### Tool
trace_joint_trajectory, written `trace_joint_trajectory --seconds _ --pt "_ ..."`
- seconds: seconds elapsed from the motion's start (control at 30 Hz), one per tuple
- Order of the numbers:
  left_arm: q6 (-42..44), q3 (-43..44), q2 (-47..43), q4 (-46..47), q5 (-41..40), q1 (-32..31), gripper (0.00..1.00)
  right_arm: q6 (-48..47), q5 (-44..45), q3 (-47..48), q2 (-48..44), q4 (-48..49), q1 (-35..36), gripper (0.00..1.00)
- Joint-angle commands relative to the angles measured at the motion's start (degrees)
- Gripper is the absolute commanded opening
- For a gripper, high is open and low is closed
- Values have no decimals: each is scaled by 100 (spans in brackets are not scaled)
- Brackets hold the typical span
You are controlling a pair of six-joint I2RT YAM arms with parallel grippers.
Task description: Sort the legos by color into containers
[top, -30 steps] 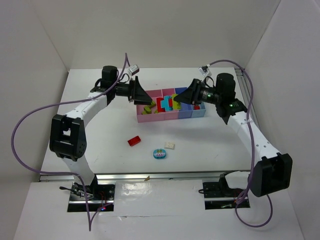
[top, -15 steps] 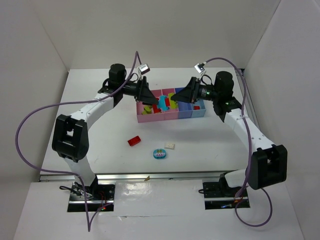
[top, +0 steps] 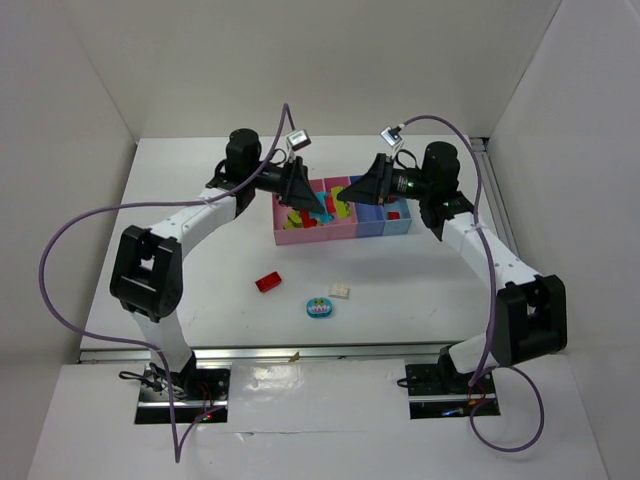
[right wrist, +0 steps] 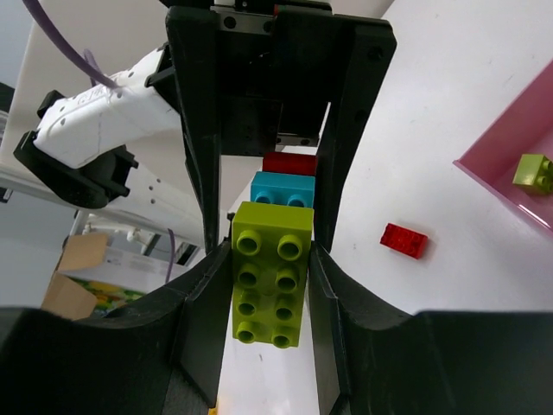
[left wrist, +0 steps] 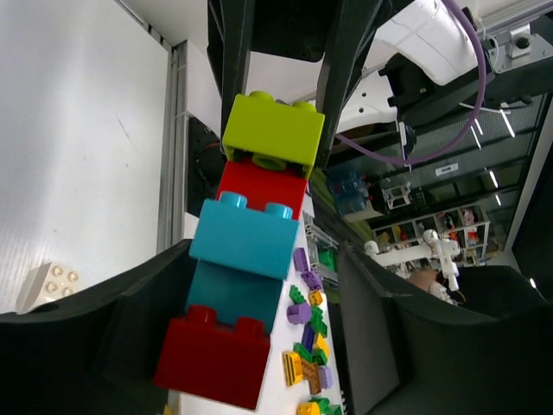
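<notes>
White tabletop (top: 420, 290) and plain walls (top: 350, 60) frame 2 arms meeting just above the wide pink container (top: 300, 236). Between them hangs a 5-brick stack (left wrist: 246, 259). The right gripper (right wrist: 270, 259) pinches the yellow-green brick (right wrist: 270, 285) at one end. The left gripper (left wrist: 263, 259) stands spread around the other end, with a gap showing on 1 side. These legos look light, rigid and slick, so they probably need a grip on the flat side walls and a bending snap to part them. Since 1 second ago both grippers have closed in over the container. The red brick (top: 267, 282), cream brick (top: 340, 291) and teal-pink piece (top: 319, 308) in front of it lie unmoved.
</notes>
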Motion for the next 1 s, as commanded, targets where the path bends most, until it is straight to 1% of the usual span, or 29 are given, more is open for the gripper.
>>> trace_joint_trajectory --seconds 0.0,0.03,0.17,0.2,0.27,0.3,0.47,0.53,0.57,0.63,0.67,0.73,0.77,0.83,0.87,0.9,0.93,0.97 --pt "-18 56 90 434 292 -122 71 22 18 16 132 400 100 27" --pt "-139 56 91 547 292 -122 63 22 18 16 132 400 101 26" --pt "-325 126 152 759 292 -122 38 22 18 -45 185 400 101 26" --pt "-325 126 152 759 292 -122 22 22 18 -45 185 400 101 26" --pt "-273 206 205 706 292 -122 8 -126 -35 -45 185 329 101 25" --pt "-272 206 205 593 292 -52 0 -188 -35 -45 185 138 101 25" --pt "-141 206 153 522 292 299 0 -364 -88 69 290 -48 31 23" --pt "25 206 99 198 292 467 0 -417 -88 130 290 -109 -22 23" --pt "305 206 39 -212 292 580 0 -417 -88 131 290 -110 -83 23" --pt "684 206 38 -750 239 634 0 -487 -88 183 290 -188 -136 23" --pt "1042 266 -23 -1014 179 721 0 -592 -10 183 290 -267 -137 23" --pt "1378 267 -85 -1698 116 862 0 -655 105 367 465 -461 -137 23" --pt "1676 267 -85 -1937 12 915 0 -716 105 420 527 -462 -137 23" --pt "1898 267 -207 -2315 -208 1072 0 -716 429 578 720 -601 -137 23" --pt "2160 267 -208 -2778 -452 1134 0 -925 639 709 817 -811 -67 23" --pt "2232 267 -356 -2974 -655 1196 0 -1058 1138 1041 922 -1013 -5 23" --pt "2232 267 -427 -3177 -944 1345 0 -1189 1517 1262 1184 -1320 169 27" --pt "2232 267 -515 -3353 -1286 1424 0 -1339 1869 1499 1343 -1906 284 27"
